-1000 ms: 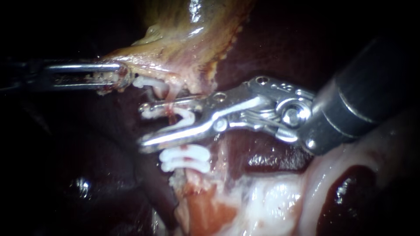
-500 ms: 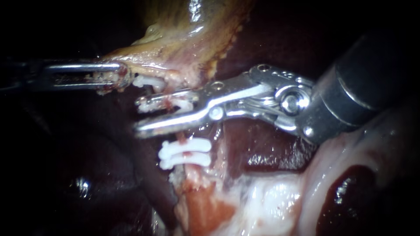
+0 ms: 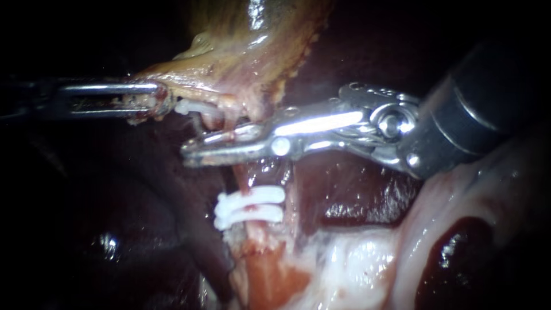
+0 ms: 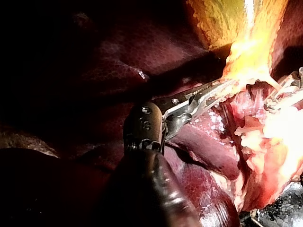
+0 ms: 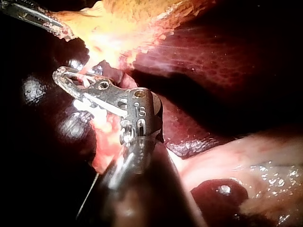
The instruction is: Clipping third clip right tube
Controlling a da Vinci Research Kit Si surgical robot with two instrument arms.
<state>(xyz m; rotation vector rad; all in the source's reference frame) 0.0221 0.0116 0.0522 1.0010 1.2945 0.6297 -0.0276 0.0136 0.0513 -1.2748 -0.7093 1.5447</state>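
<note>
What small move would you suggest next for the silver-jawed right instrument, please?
Probably open the silver-jawed right instrument slightly and check: its jaws lie shut across the pale pink tube, above the two white plastic clips, while the left instrument grips the yellowish gallbladder.

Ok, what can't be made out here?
Endoscope view: any clip between the jaws of the right instrument, which are shut on the tube and cover it.
Endoscope view: the shaft of the left instrument, lost in darkness at the edge.
Left wrist view: its jaw tips, buried in the gallbladder they grip.
</note>
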